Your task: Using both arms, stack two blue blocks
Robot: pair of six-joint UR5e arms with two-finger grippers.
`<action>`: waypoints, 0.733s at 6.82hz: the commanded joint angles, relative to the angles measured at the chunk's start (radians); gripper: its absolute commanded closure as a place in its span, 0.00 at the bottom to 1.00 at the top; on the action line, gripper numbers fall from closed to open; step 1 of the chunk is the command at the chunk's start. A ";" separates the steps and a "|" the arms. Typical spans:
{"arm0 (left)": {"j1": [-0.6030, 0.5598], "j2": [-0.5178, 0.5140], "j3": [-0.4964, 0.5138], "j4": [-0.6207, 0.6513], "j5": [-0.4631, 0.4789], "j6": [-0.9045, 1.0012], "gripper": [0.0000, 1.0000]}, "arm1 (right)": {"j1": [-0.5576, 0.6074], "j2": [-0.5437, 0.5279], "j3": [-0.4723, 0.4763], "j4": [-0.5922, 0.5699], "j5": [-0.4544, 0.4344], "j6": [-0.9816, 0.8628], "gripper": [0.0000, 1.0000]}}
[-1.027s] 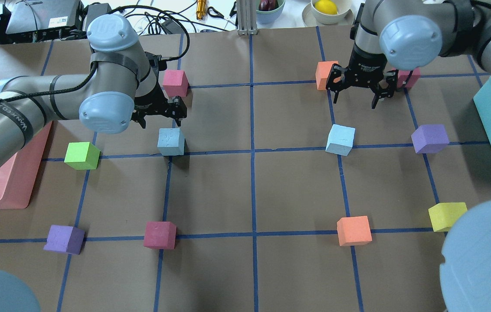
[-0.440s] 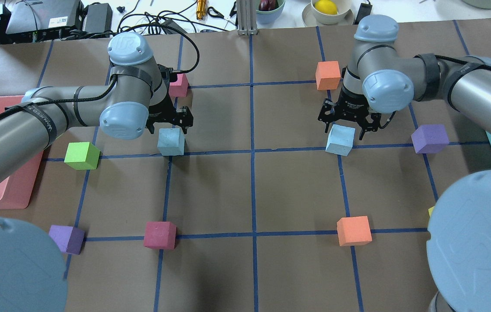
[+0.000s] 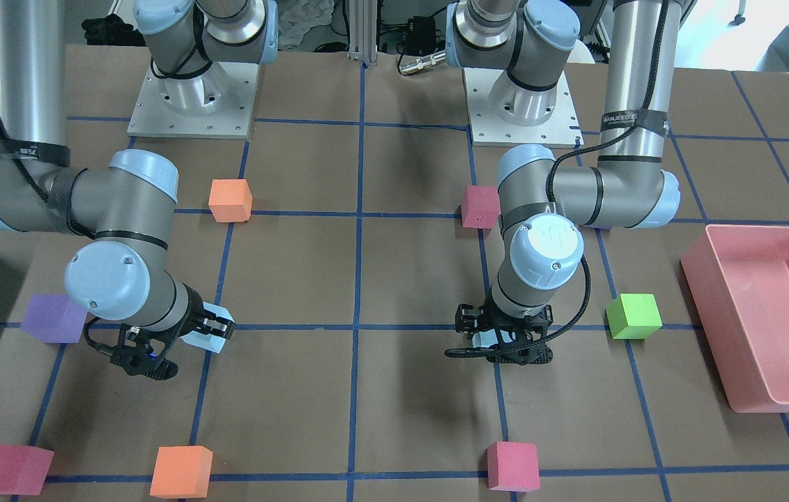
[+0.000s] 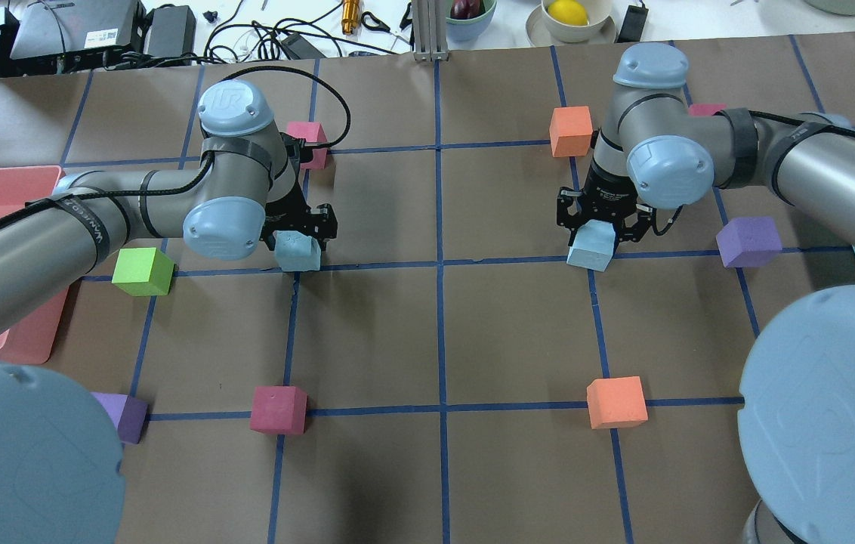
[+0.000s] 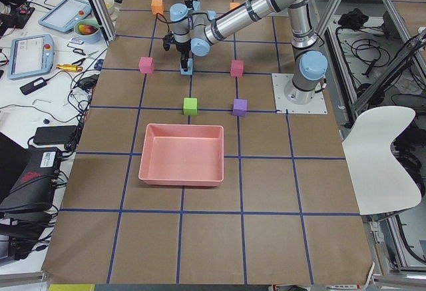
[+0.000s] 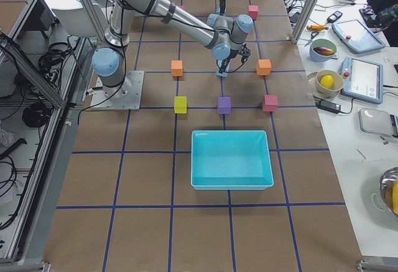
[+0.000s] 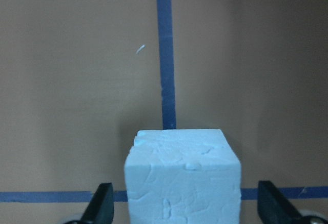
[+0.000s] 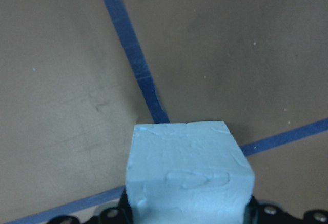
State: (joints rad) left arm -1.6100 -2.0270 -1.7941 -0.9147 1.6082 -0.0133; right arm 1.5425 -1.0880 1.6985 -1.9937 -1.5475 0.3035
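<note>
Left gripper [image 4: 304, 230] is hanging spread wide around left blue block [image 4: 297, 255], fingers standing clear of both sides. Block is sitting on table [image 4: 518, 332] at a blue tape [image 4: 367, 264] crossing. Right gripper [image 4: 600, 227] is closing around right blue block [image 4: 592, 251], which is resting on tape, well apart from the first.

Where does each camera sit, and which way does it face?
Front: across the table, facing the bases; left arm on view's right.
Overhead: behind the robot, looking forward-down; both arms.
Left side: table's left end; left arm nearest.
Right side: right end; right arm nearest.
Left wrist: down at left block, left claw astride.
Right wrist: down at right block; right claw at bottom edge.
Front and overhead share the pink tray.
</note>
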 commanded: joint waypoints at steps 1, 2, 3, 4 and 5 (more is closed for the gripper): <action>0.001 0.001 0.001 0.019 0.001 -0.001 0.82 | 0.001 -0.009 -0.023 -0.051 -0.008 -0.010 1.00; 0.001 0.005 0.002 0.019 0.004 0.001 0.85 | 0.011 -0.007 -0.093 -0.042 0.000 -0.010 1.00; 0.002 0.028 0.004 0.005 0.007 0.003 0.86 | 0.031 0.003 -0.179 -0.016 0.003 -0.021 1.00; 0.007 0.037 0.004 0.004 0.007 0.004 0.86 | 0.083 0.038 -0.233 -0.004 0.003 -0.058 1.00; 0.007 0.056 0.001 -0.021 0.007 0.004 0.88 | 0.146 0.089 -0.282 -0.023 0.001 -0.060 1.00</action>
State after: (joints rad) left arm -1.6046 -1.9906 -1.7912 -0.9154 1.6148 -0.0099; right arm 1.6218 -1.0497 1.4821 -2.0090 -1.5456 0.2582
